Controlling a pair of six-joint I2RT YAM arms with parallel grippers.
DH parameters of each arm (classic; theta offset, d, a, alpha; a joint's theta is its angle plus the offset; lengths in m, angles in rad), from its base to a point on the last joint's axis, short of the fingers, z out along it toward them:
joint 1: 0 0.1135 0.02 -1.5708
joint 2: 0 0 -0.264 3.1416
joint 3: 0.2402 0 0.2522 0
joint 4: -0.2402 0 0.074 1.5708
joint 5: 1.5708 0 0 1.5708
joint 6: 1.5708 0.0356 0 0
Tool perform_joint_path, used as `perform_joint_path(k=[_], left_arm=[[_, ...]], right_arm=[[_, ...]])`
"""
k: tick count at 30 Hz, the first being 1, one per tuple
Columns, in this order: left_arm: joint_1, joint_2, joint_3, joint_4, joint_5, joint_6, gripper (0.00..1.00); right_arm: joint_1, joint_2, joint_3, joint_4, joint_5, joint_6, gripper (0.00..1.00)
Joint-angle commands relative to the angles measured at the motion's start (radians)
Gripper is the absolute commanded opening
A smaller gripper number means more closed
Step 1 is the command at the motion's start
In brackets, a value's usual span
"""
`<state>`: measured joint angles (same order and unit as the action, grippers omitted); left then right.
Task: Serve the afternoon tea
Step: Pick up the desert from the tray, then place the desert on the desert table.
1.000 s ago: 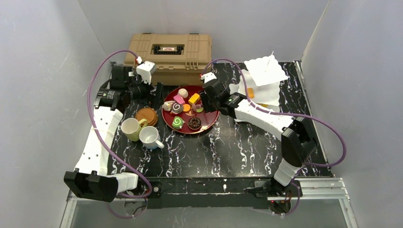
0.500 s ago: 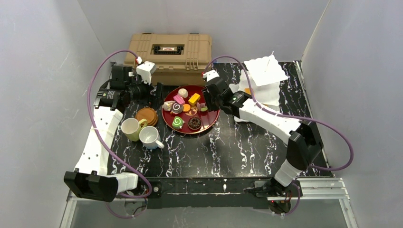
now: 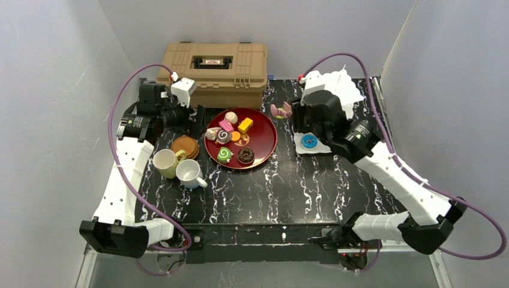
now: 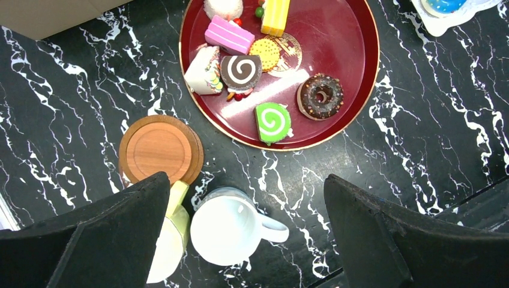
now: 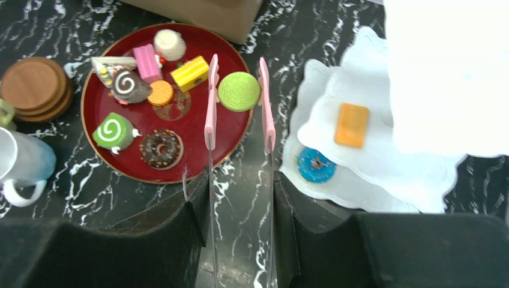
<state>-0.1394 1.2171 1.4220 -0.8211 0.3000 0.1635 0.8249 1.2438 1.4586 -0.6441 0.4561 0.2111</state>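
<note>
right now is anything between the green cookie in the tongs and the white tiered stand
Nothing visible does. The green cookie sits in the tongs by the red tray's rim, with only bare table between it and the white tiered stand.

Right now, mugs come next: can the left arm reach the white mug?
Probably yes: the open left gripper hangs near the white mug, nothing covers it, the yellow mug close beside.

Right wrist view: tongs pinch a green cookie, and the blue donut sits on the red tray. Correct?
Not quite. The blue donut lies on the white stand, not on the red tray; the right wrist view shows it. The tongs do pinch the green cookie.
</note>
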Motion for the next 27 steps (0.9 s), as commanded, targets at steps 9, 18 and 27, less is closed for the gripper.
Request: perform_joint_path(k=[9, 18, 27], left_arm=[[0.004, -0.029, 0.033, -0.031, 0.028, -0.001, 0.99], [0.004, -0.022, 0.05, -0.033, 0.028, 0.002, 0.99], [0.004, -0.013, 0.056, -0.037, 0.034, 0.0, 0.99]], right_arm=[[-0.003, -0.098, 0.073, -0.167, 0.256, -0.004, 0.38], [-0.008, -0.123, -0.016, -0.162, 0.297, 0.015, 0.38], [-0.023, -0.195, -0.15, -0.124, 0.398, 0.038, 0.38]])
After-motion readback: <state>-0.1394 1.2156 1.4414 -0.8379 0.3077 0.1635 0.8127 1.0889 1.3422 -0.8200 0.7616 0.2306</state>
